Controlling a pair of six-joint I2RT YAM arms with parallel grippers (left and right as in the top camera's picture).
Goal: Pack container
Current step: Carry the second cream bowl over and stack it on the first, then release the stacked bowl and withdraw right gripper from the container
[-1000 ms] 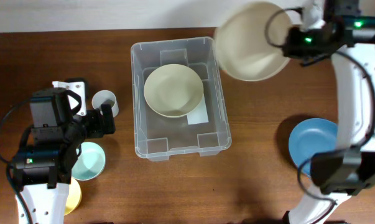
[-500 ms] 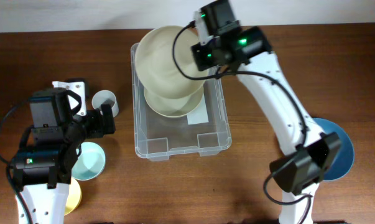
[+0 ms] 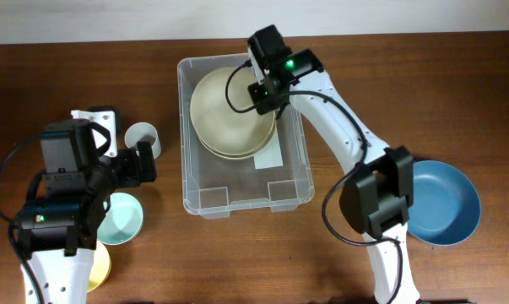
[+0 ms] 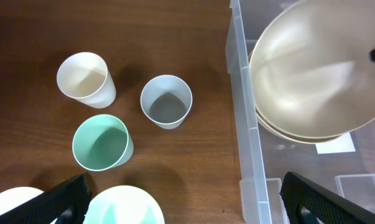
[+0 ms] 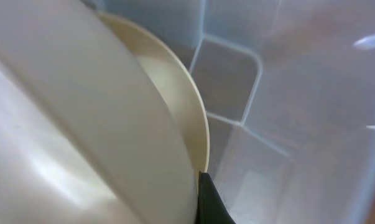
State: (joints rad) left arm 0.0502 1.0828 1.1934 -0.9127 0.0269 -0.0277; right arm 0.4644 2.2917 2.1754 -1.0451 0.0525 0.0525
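Note:
The clear plastic container (image 3: 184, 143) stands mid-table with a white label on its base. A cream bowl (image 3: 240, 154) lies in its far half. My right gripper (image 3: 267, 88) is shut on the rim of a second cream bowl (image 3: 224, 105), holding it tilted inside the container on top of the first. In the right wrist view this bowl (image 5: 81, 124) fills the left, with one dark finger (image 5: 207, 200) on its rim and the container's wall (image 5: 287, 124) behind it. My left gripper (image 4: 187, 208) is open and empty, left of the container (image 4: 246, 124).
Left of the container stand a white cup (image 4: 84, 78), a grey cup (image 4: 166, 101) and a mint cup (image 4: 102, 142). A mint bowl (image 3: 123, 217) and a yellow dish (image 3: 100, 266) lie by the left arm. A blue plate (image 3: 444, 203) lies at the right.
My right arm has carried the cream bowl from the far right over to the container and lowered it onto the bowl inside. The left arm has not moved.

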